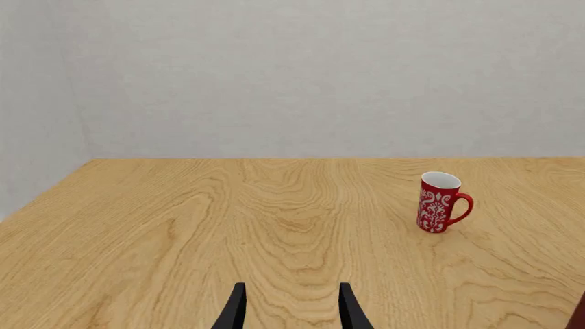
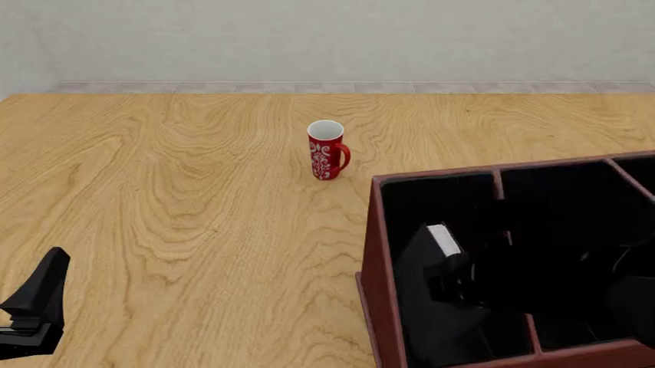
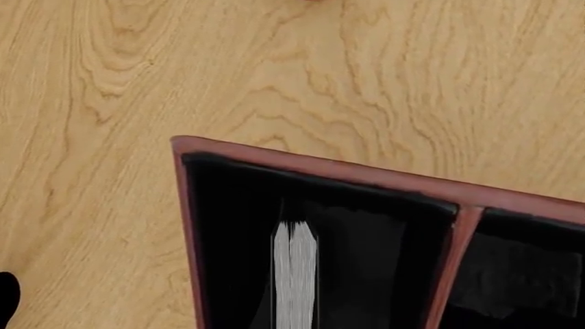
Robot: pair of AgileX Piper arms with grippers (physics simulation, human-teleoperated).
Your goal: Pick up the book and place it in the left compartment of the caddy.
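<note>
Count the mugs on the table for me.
1. The red mug stands upright on the table, beyond the caddy's far left corner. None visible inside the caddy, though its interior is dark.

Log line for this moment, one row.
book: inside left compartment | right gripper: state unclear | left gripper: open, idle

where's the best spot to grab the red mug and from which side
Grip the mug across its body just below the open rim, coming straight down from above. It stands upright and alone on the table, and its handle sticks out on the side toward the caddy, so close the fingers across the other two sides.
</note>
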